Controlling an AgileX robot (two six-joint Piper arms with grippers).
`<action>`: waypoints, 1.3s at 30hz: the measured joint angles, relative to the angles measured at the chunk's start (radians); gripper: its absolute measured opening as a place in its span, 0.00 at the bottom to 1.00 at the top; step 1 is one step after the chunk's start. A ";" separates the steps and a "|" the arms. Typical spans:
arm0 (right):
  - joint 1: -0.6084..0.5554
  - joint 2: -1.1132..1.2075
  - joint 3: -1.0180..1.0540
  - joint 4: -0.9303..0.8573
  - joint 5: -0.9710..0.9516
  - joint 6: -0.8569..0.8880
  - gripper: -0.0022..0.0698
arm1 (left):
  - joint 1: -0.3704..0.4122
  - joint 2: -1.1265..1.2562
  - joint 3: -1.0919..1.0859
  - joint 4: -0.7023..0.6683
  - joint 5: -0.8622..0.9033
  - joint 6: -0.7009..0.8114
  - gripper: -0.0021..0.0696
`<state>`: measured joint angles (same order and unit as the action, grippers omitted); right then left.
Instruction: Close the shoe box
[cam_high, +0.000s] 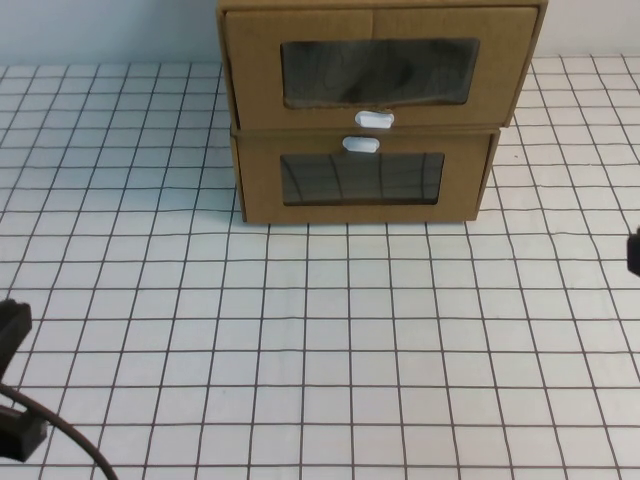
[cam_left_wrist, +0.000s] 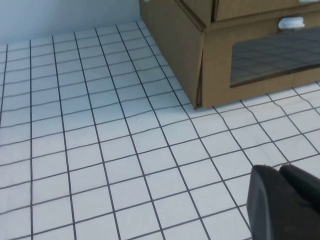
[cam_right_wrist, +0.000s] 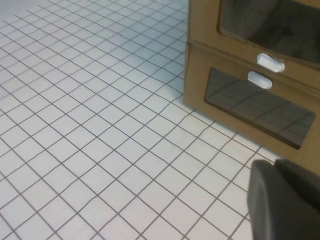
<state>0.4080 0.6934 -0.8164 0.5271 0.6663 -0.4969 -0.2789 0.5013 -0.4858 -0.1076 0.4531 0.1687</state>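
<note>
The shoe box (cam_high: 380, 38) is the upper of two stacked brown cardboard boxes at the back middle of the table. It has a wide clear window (cam_high: 378, 72) with a small white pull tab (cam_high: 374, 119) below it. Its front stands a little forward of the box beneath. It also shows in the right wrist view (cam_right_wrist: 205, 15) and the left wrist view (cam_left_wrist: 240, 7). My left gripper (cam_high: 12, 385) is at the near left edge, shut and empty (cam_left_wrist: 278, 171), far from the boxes. My right gripper (cam_high: 634, 252) is at the right edge, shut and empty (cam_right_wrist: 276, 165).
The lower cardboard box (cam_high: 260, 185) has its white tab (cam_high: 360, 145) above its window and carries the shoe box. The table (cam_high: 330, 330) has a white cloth with a black grid. A pale wall rises behind the boxes.
</note>
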 joint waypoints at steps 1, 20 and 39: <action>0.000 -0.010 0.000 0.000 0.007 0.000 0.01 | 0.000 0.000 0.011 0.000 -0.003 0.000 0.03; 0.000 -0.021 0.000 -0.012 0.098 0.002 0.01 | 0.000 0.000 0.063 0.000 0.045 -0.003 0.03; -0.047 -0.324 0.477 -0.332 -0.527 0.161 0.01 | 0.000 0.000 0.063 0.000 0.047 -0.003 0.03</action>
<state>0.3610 0.3697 -0.3391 0.1953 0.1393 -0.3354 -0.2789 0.5013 -0.4224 -0.1076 0.5000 0.1653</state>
